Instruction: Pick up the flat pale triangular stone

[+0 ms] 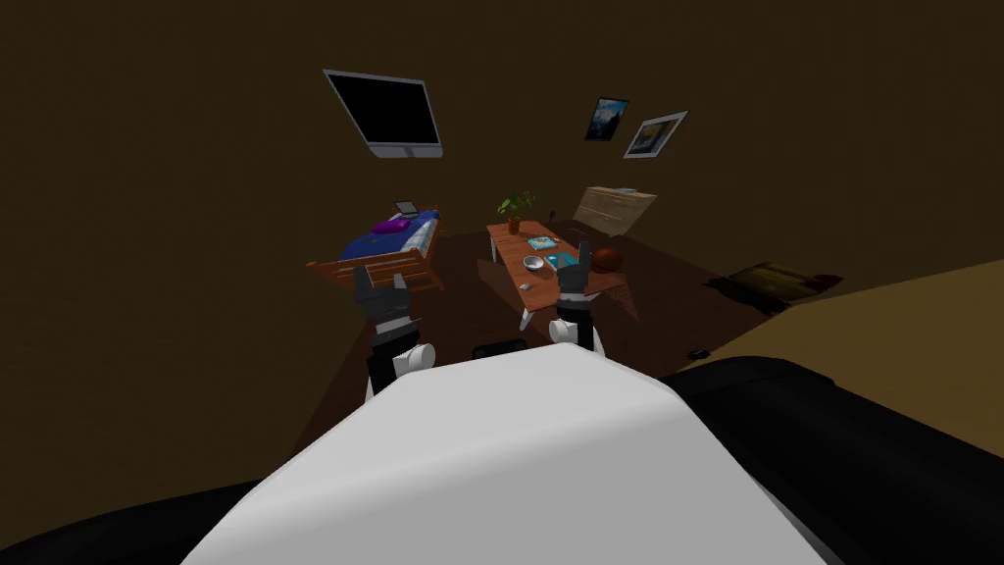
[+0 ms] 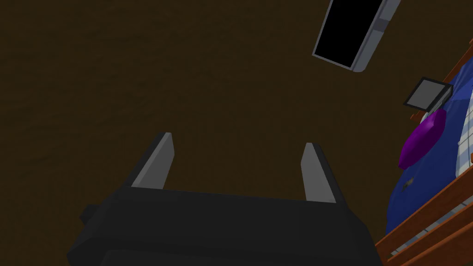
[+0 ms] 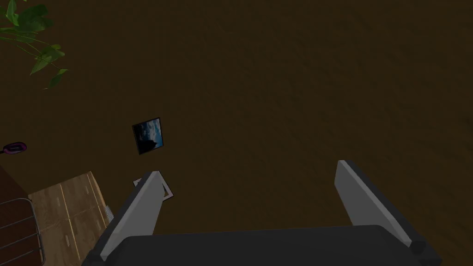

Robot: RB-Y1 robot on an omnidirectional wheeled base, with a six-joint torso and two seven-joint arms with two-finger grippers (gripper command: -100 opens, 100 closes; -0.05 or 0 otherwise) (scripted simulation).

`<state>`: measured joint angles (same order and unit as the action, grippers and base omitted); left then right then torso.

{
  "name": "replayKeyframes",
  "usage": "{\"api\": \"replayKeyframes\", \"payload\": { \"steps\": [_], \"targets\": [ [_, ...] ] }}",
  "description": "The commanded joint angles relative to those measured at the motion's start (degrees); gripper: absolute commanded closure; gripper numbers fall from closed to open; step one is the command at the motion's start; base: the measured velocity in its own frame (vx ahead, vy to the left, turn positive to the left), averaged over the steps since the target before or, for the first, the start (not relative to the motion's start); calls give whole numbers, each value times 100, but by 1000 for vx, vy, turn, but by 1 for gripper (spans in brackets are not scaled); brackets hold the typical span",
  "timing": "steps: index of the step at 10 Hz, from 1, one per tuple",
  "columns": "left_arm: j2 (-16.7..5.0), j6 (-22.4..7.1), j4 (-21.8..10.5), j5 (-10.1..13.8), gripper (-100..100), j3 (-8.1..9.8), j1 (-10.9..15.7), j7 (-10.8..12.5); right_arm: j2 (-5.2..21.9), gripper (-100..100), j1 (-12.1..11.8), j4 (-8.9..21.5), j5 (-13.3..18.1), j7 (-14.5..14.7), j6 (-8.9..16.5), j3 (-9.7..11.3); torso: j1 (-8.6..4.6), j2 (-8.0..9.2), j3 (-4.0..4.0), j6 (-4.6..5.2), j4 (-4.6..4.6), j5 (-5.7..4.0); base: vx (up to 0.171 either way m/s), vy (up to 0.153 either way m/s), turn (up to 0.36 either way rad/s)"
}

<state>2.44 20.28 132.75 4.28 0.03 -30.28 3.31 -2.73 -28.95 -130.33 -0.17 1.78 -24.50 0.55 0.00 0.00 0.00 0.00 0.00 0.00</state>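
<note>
Grippers on both arms are raised in front of the robot, well short of a long reddish-brown wooden table [image 1: 508,253] that stands farther into a dim, brown-walled room. The left gripper [image 1: 380,278] is released: in its wrist view the two light grey blade fingers [image 2: 154,161] stand wide apart with bare wall between them. The right gripper [image 1: 574,260] is likewise released, its fingers [image 3: 138,214] spread with nothing held.

The small flat pale stone [image 1: 525,286] lies on the near end of the table, just in front of a round white bowl [image 1: 533,263] and well apart from both grippers. It is too small to make out its outline. Farther along the tabletop lie two teal books [image 1: 542,242], and a green potted plant [image 1: 515,208] stands at the far end. An orange-brown ball [image 1: 608,259] shows by the table's right edge.

To the left of the table stands a wooden-framed bed with a blue cover [image 1: 392,243], a purple cushion [image 1: 390,227] on it. A black flat screen [image 1: 387,113] hangs on the wall above.
</note>
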Motion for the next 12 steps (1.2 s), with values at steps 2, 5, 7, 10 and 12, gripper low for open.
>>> {"api": "replayKeyframes", "payload": {
  "steps": [2,5,7,10,12],
  "targets": [
    [0,0,0,0,0,0,0,0,411,-100,-28,226,192,4,-83,-80,-2,-2,-1,-1,-1,0,11,3,106],
    [0,0,0,0,0,0,0,0,897,-100,-67,628,525,24,-210,-217,-4,-10,-6,-1,-2,-1,27,-3,130],
    [0,0,0,0,0,0,0,0,1230,-100,-99,979,826,53,-312,-338,-4,-14,-8,-2,-3,-1,39,-3,193],
    [0,0,0,0,0,0,0,0,1644,-100,-132,1429,1183,98,-423,-470,-6,-18,-11,-2,-4,-1,37,-10,192],
    [0,0,0,0,0,0,0,0,1850,-100,-149,1668,1382,127,-480,-533,-4,-12,-7,-1,-3,-1,22,-7,140]
  ]
}}
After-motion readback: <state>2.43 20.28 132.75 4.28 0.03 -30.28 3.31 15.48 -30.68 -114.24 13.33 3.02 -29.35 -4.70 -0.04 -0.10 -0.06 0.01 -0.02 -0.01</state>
